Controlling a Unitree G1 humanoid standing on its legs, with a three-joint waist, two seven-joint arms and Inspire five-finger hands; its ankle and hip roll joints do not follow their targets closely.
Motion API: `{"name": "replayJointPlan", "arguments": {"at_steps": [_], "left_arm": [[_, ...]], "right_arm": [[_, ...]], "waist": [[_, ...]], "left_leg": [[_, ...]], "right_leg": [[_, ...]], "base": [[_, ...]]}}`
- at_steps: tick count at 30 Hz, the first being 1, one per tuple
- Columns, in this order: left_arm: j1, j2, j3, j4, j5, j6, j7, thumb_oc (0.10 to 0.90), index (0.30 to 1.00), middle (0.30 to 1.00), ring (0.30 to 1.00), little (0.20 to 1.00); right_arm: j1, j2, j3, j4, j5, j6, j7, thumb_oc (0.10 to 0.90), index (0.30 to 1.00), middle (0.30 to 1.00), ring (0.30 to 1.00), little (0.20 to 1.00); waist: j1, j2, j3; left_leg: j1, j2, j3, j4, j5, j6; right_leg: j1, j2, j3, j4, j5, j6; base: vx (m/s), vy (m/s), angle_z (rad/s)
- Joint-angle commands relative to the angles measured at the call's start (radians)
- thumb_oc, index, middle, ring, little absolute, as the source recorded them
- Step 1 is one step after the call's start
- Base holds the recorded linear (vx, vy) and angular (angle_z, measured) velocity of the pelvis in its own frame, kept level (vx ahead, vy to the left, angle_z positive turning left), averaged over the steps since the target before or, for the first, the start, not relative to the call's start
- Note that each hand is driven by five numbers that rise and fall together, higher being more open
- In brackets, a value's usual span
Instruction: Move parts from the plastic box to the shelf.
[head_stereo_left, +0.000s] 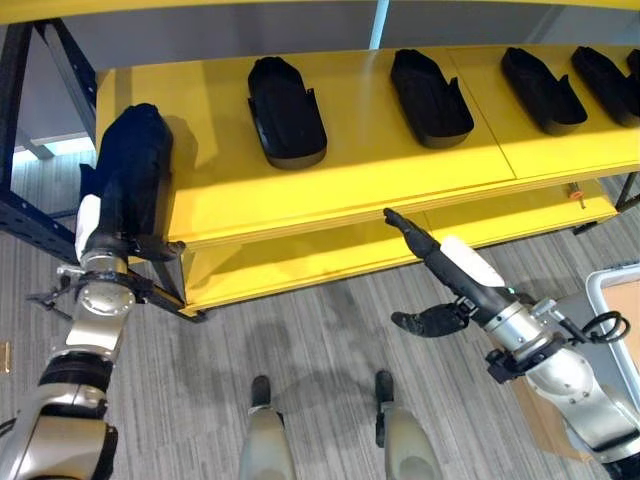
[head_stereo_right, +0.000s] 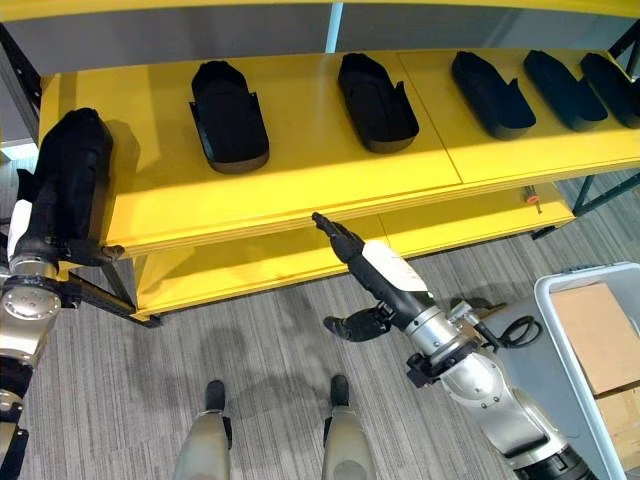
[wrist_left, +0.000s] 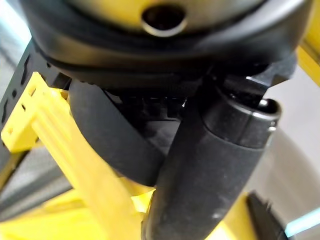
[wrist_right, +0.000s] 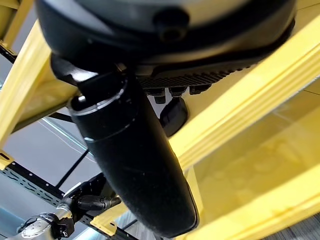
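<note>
- Left hand (head_stereo_left: 110, 215) is up at the left end of the yellow shelf (head_stereo_left: 370, 165), open against a black part (head_stereo_left: 135, 165) that sits on the shelf's left edge, partly hanging over the corner. Fingers are mostly hidden behind the part, but the wrist view shows the thumb (wrist_left: 210, 165) held out straight, so it's not gripping.
- Five more black parts are lined up along the same shelf, spaced apart: one near the first part (head_stereo_left: 287, 110), one mid-shelf (head_stereo_left: 430, 95), three further right (head_stereo_left: 542, 90) (head_stereo_left: 605, 82).
- Right hand (head_stereo_left: 440, 265) hangs in front of the shelf's front edge, holding nothing, fingers straight and pointing at the shelf, thumb (head_stereo_left: 425, 320) stuck out below.
- Grey plastic box (head_stereo_right: 560, 330) sits on the floor at the robot's right, cardboard (head_stereo_right: 600, 335) inside it.
</note>
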Motion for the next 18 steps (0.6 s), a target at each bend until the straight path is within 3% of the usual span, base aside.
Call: {"name": "replayJointPlan", "arguments": {"at_steps": [1, 18], "left_arm": [[-0.159, 0.001, 0.037, 0.032, -0.116, -0.057, 0.022, 0.900, 1.000, 1.000, 1.000, 1.000], [-0.270, 0.071, -0.025, -0.068, -0.327, -0.098, -0.009, 0.900, 1.000, 1.000, 1.000, 1.000]], "right_arm": [[-0.072, -0.009, -0.049, -0.051, 0.057, -0.053, -0.049, 0.900, 1.000, 1.000, 1.000, 1.000], [-0.034, 0.011, -0.095, -0.035, 0.029, -0.043, -0.047, 0.900, 1.000, 1.000, 1.000, 1.000]], "waist": [[-0.009, -0.013, -0.084], [-0.005, 0.022, -0.148]], "left_leg": [[0.002, 0.029, -0.030, -0.041, 0.059, 0.004], [0.092, 0.021, -0.028, -0.097, 0.060, 0.007]], "right_leg": [[0.039, -0.032, -0.014, 0.027, -0.025, -0.005], [0.136, -0.044, -0.047, -0.019, -0.034, 0.006]], "base": [[0.04, -0.001, 0.06], [0.04, -0.003, 0.02]]}}
